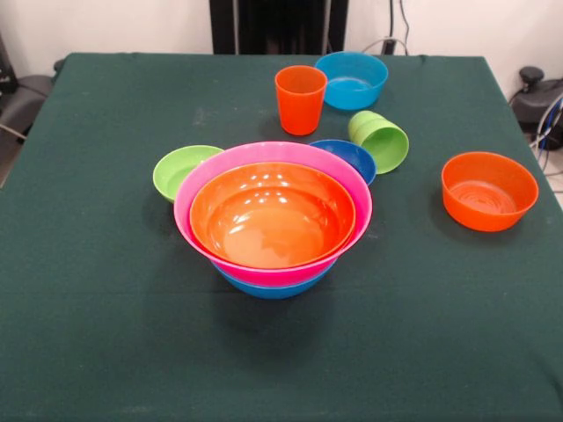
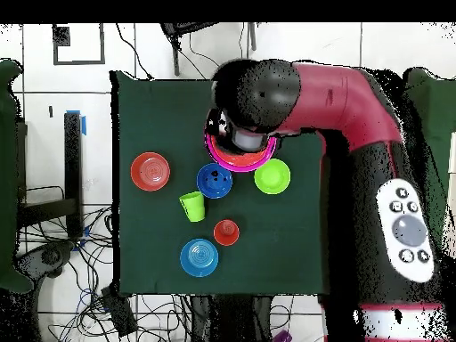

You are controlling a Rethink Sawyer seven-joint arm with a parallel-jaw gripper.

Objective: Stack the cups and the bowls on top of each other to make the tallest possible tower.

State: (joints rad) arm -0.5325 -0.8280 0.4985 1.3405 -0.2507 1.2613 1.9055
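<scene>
The tower [image 1: 273, 215] stands mid-table: a large orange bowl inside a pink bowl [image 1: 264, 150], on a blue bowl [image 1: 273, 288]. A small lime green bowl [image 1: 180, 169] touches its left side, and a dark blue bowl [image 1: 347, 156] sits behind it on the right. The orange cup [image 1: 300, 98] is upright. A lime green cup [image 1: 380, 139] lies on its side, seemingly nested in another. A light blue bowl [image 1: 352, 79] and an orange bowl [image 1: 488, 191] stand apart. In the overhead view the arm [image 2: 329, 98] hangs over the tower's pink rim [image 2: 239, 162]. The gripper is partly hidden.
The table has a dark green cloth [image 1: 106, 308]. In the overhead view the arm covers most of the tower. Cables and equipment lie on the floor beyond the table's edges [image 2: 80, 267].
</scene>
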